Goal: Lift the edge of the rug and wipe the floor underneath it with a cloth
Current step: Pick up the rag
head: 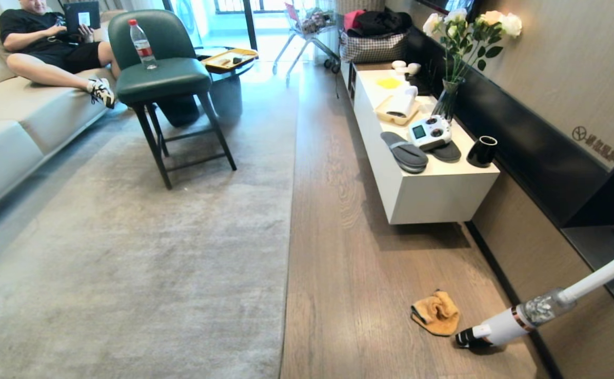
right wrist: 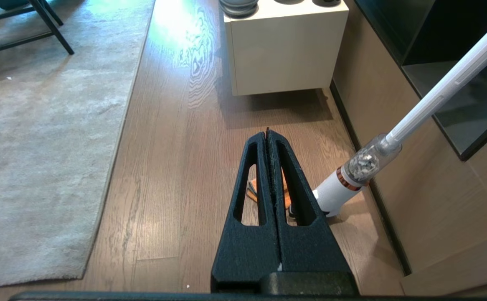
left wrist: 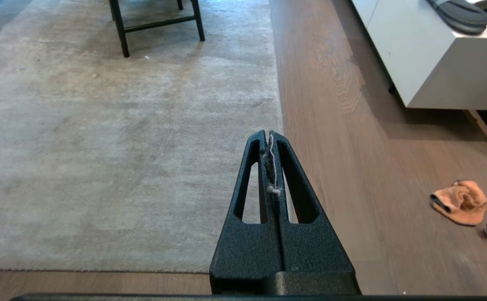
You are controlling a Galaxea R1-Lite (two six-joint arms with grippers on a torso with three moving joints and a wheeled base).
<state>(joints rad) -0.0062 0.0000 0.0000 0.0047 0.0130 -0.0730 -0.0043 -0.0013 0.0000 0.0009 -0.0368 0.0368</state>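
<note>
Across the left and middle of the room lies a large pale grey-beige rug, its straight rug edge [head: 291,210] running from near to far beside a strip of brown wood-plank floor [head: 338,295] with wavy dark grain and a soft sheen. On that bare floor, near and to the right, sits the crumpled orange cloth [head: 436,312], just beside the head of a white stick vacuum [head: 502,327] that leans toward the right wall. Farther along the right wall a low white cabinet [head: 433,195] carries dark grey slippers [head: 404,151], a black cup [head: 482,151] and a vase of white roses [head: 459,47]. On the rug, farther off, stands a green chair [head: 162,79] with a water bottle [head: 142,45] on its seat, and a person [head: 54,47] reclines on a pale sofa [head: 22,121] at the far left. The left gripper [left wrist: 268,136] hangs above the rug edge, closed and empty apart from a wisp of thread. The right gripper [right wrist: 267,133] hangs above the bare floor, also closed and empty, with the cloth partly hidden behind its fingers.
</note>
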